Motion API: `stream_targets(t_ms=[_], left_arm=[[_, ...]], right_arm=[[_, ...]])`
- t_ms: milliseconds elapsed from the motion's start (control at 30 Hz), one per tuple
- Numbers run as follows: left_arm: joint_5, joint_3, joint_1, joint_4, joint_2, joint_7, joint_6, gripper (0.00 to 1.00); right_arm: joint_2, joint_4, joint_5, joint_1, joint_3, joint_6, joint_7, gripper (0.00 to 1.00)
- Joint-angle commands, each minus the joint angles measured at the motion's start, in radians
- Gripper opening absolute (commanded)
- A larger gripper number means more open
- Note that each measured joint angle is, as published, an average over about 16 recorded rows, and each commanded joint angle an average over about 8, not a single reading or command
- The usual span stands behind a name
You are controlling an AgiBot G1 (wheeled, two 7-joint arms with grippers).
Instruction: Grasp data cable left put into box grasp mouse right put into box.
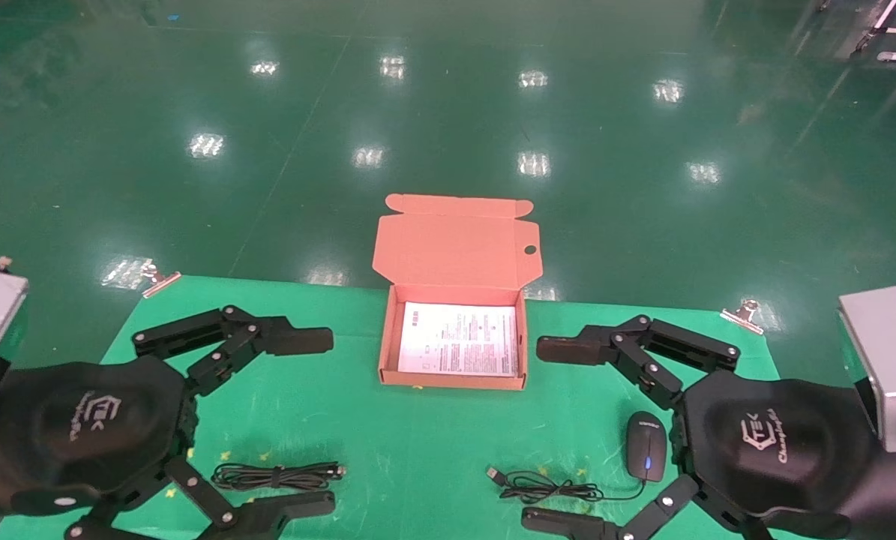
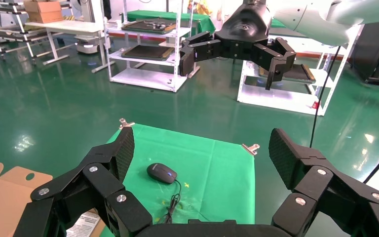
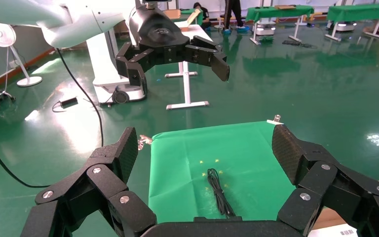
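two sets of jaws gape wide, left gripper [image 1: 309, 424] over the data cable [image 1: 277, 475] near the counter's [image 1: 418, 450] front edge; light and floppy, best pinched at its tie. mouse [image 1: 645, 445] front right, box [image 1: 453, 379] at the far edge.

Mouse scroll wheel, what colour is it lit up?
Blue, clearest on the mouse in the head view.

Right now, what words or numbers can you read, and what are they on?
"TEK": logo on the left tool's housing.
"TEK", plus a script word too blurred to read: right tool's housing.
Sheet in the box: print too small to read.
Mouse: small mark, unreadable.
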Motion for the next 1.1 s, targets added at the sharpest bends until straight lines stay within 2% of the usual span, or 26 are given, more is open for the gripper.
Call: stream_targets(t_ms=[33,767,1100], left_arm=[[0.0,0.0,0.0,0.0,0.0,0.0,0.0,1.0],[0.005,0.003,-0.004,-0.001,0.003,0.006,0.005,1.0],[0.111,0.071,-0.07,0.009,0.023,0.047,0.071,1.0]], right_arm=[[0.0,0.0,0.0,0.0,0.0,0.0,0.0,1.0],[0.002,0.001,-0.01,0.004,-0.002,0.002,-0.003,1.0],[0.008,0.03,-0.18,0.089,-0.049,-0.03,-0.082,1.0]])
